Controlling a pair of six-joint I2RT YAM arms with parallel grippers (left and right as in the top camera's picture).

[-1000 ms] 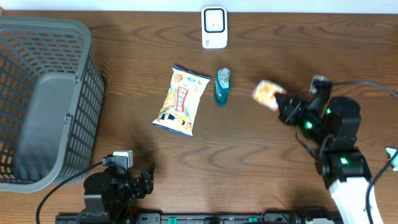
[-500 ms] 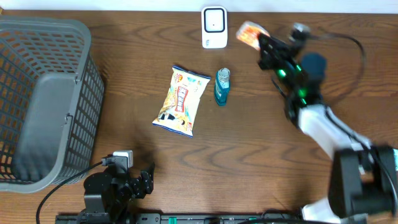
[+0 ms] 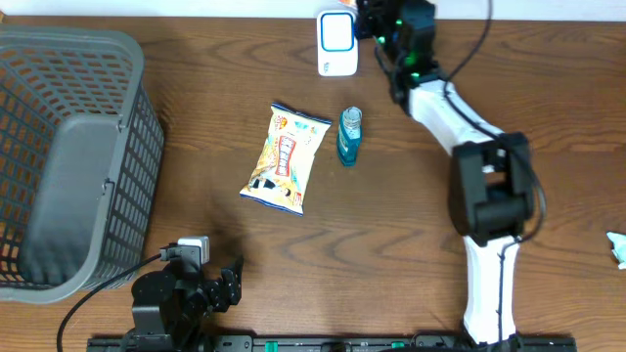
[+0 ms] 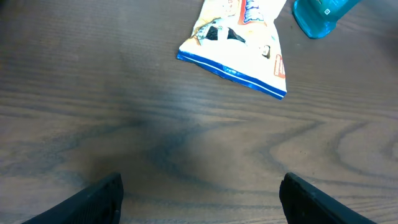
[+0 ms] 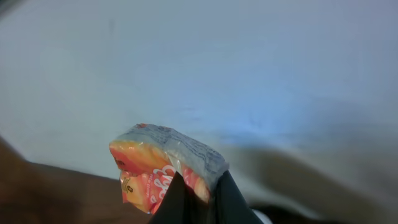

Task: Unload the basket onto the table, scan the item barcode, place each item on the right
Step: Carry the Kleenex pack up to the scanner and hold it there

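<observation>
Orange snack packet (image 5: 165, 165): clamped in right gripper (image 3: 380, 20), now swung from well right of scanner (image 3: 337, 41) to just beside it; barcode reading likely imminent. Left gripper (image 4: 199, 193): jaws apart, empty.

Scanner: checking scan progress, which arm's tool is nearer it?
Right. The right tool is just beside the scanner; the left tool sits far off, across the table.

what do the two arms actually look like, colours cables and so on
The right arm has glossy white link shells between bulky black joint housings, small green lights near its wrist and a thin black cable. The left arm is all black, with a pale block on top and a black lead trailing off. Both have dark fingers.
</observation>
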